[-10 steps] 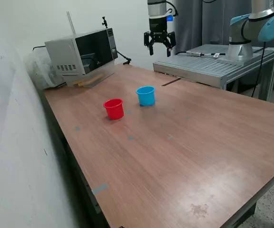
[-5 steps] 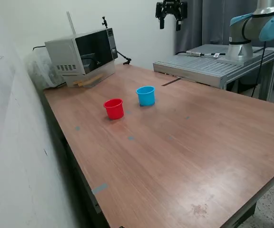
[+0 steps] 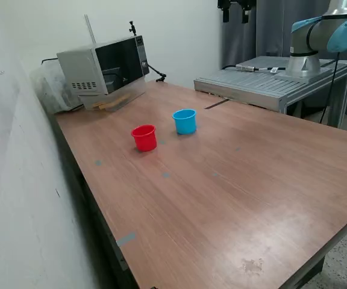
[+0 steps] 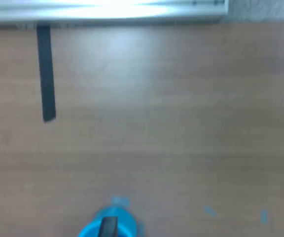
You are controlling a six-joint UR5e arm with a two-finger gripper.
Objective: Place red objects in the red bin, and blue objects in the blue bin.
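The red bin (image 3: 144,137), a small red cup, stands on the wooden table (image 3: 234,180). The blue bin (image 3: 185,121), a light-blue cup, stands just to its right in the exterior view. My gripper (image 3: 234,15) hangs high above the table, well away from both cups, at the top edge of the exterior view. Its jaws are spread and hold nothing. In the wrist view one fingertip (image 4: 108,227) overlaps the blue bin's rim (image 4: 88,230). No red or blue cubes show in either view.
A microwave (image 3: 104,65) sits at the table's far left in the exterior view. A grey metal platform (image 3: 270,81) carrying the arm's base (image 3: 309,42) adjoins the far edge. A black tape strip (image 4: 46,74) and small blue tape marks (image 3: 165,175) lie on the table.
The gripper has risen and moved toward the exterior view's right, from above the table to the top of the frame. The cups have not moved.
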